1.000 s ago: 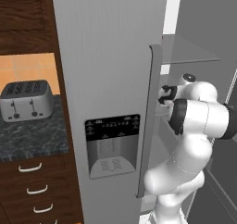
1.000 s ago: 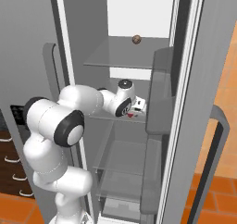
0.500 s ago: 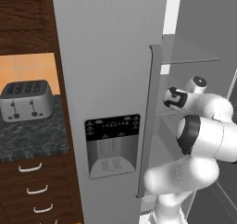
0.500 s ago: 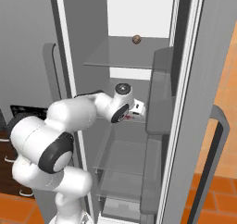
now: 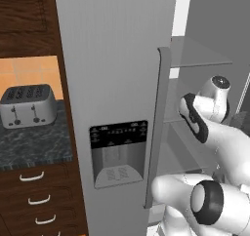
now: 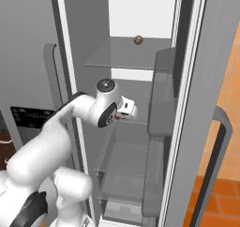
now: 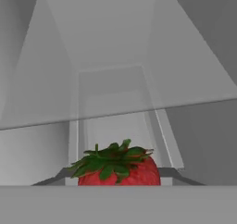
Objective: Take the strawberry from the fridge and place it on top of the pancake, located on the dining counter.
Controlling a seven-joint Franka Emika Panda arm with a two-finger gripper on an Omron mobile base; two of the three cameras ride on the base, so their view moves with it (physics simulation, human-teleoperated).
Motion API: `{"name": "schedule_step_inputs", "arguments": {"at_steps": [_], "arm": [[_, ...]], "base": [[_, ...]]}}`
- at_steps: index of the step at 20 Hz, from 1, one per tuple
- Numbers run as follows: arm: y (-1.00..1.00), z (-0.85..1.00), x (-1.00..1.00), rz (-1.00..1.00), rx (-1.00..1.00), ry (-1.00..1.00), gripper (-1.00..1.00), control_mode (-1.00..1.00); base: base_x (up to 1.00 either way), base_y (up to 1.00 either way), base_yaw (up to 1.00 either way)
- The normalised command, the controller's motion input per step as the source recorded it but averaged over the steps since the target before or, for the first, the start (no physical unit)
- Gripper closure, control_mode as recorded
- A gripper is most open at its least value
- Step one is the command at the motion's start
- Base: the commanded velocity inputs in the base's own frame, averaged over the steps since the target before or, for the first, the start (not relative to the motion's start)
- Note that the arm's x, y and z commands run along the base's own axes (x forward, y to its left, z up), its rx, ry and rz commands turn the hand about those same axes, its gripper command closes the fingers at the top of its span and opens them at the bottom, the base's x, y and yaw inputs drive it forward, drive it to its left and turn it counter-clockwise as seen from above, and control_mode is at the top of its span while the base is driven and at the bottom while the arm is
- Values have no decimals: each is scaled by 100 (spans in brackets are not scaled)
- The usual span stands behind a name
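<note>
A white robot arm reaches into the open fridge point(image 6: 187, 127). The strawberry point(image 7: 118, 167) is held between the fingers of the hand.

- We see the fridge point(image 5: 117, 59) as smooth, matt grey metal, with a glossy black dispenser panel point(image 5: 118, 134).
- Its shelves point(image 6: 124, 57) look like clear glass.
- The strawberry point(image 7: 118, 168) has a pitted red skin and leafy green top.
- The toaster point(image 5: 27, 105) on the left is shiny metal, on a dark speckled stone worktop point(image 5: 34, 147).
</note>
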Motion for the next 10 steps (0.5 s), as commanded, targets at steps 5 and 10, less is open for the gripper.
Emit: {"name": "schedule_step_inputs", "arguments": {"at_steps": [5, 10], "arm": [[9, 71, -96, 0, 0, 1, 100, -100], [10, 65, -100, 0, 0, 0, 100, -100]], "base": [[0, 0, 0], [0, 0, 0]]}}
